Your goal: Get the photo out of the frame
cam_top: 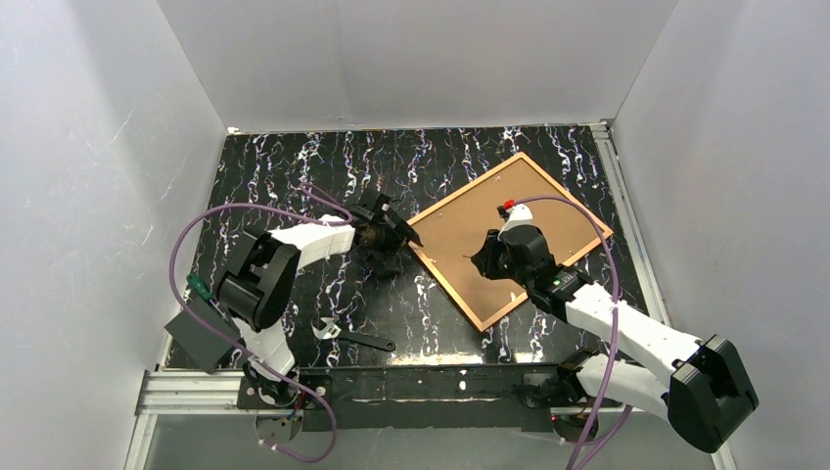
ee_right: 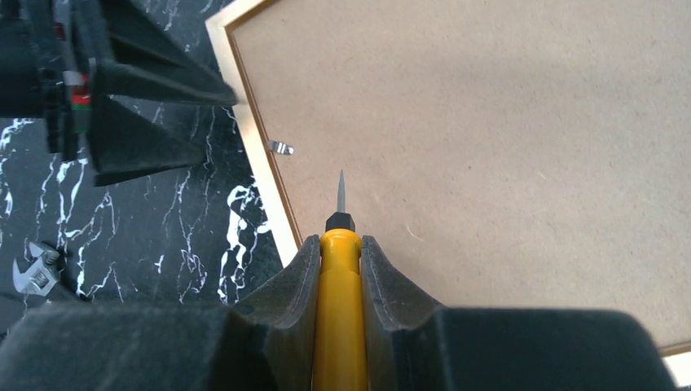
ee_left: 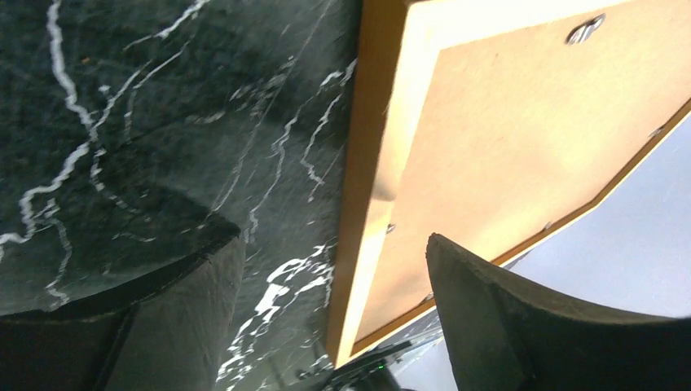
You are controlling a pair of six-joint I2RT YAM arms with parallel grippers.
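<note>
The frame lies face down on the dark marble table, right of centre. The photo's tan board back fills it; the printed side is hidden. My right gripper hovers over the board, shut on a yellow-handled screwdriver whose metal tip points at the board beside the frame's pale border. A small metal clip sits at that border. My left gripper is open at the frame's left edge; in the left wrist view the orange border runs between its fingers.
An adjustable wrench lies near the front edge, between the arm bases, and shows in the right wrist view. White walls enclose the table on three sides. Purple cables loop from both arms.
</note>
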